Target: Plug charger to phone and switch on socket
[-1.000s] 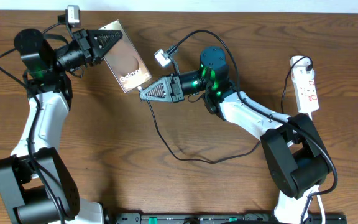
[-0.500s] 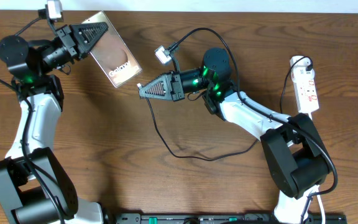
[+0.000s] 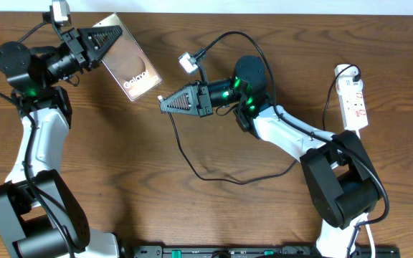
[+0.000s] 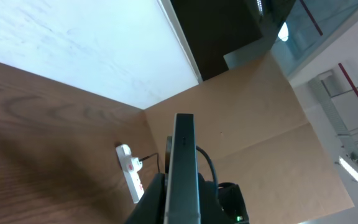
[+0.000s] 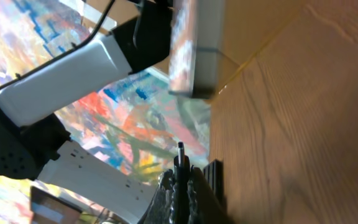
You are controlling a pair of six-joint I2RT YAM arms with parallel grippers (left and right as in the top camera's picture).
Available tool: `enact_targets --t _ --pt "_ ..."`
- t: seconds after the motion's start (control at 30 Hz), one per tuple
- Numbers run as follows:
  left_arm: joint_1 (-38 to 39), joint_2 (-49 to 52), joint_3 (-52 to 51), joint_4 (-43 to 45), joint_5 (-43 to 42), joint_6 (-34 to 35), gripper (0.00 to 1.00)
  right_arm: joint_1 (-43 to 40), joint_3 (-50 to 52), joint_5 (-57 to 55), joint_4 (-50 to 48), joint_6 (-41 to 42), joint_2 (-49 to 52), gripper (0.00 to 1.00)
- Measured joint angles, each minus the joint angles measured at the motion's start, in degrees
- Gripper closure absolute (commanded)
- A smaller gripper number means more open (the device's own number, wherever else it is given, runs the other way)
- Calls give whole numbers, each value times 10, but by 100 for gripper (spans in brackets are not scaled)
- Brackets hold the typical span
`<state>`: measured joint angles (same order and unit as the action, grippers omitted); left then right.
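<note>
My left gripper [image 3: 100,44] is shut on the phone [image 3: 130,67], a brownish glossy slab with white "Galaxy" lettering, held above the table at upper left. In the left wrist view the phone [image 4: 184,168] shows edge-on between the jaws [image 4: 182,205]. My right gripper [image 3: 168,104] is shut on the charger plug tip [image 3: 161,99], pointing left toward the phone's lower end, a short gap apart. In the right wrist view the plug tip [image 5: 180,155] sticks up from the jaws [image 5: 180,180], below the phone's end [image 5: 194,46]. The charger's black cable [image 3: 214,175] loops over the table. The white socket [image 3: 354,104] lies at far right.
The socket also shows in the left wrist view [image 4: 131,172]. Its black plug [image 3: 357,77] sits at its top end, its white cord at the bottom end. A black bar [image 3: 228,251] runs along the table's front edge. A white camera sits on the right arm's wrist.
My left arm swung the phone to the left and up, away from the plug tip, then nearly stopped. My right gripper with the plug rose slightly.
</note>
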<state>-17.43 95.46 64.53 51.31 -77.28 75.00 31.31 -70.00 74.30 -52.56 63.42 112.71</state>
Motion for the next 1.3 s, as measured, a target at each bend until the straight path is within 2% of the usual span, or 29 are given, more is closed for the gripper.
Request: enact_targets --t 0.23,0.43,0.8,1.3 --pt "0 0 0 0 -4 0 92 0 0 -6 -28 -3 23 99" --pt "0 0 0 0 -4 -1 92 2 0 -5 -110 11 57 99" --pt "3 0 0 0 -4 -12 93 15 0 -4 -180 49 59 99" --pt "11 0 0 0 -12 -20 93 19 0 -4 -198 65 59 99"
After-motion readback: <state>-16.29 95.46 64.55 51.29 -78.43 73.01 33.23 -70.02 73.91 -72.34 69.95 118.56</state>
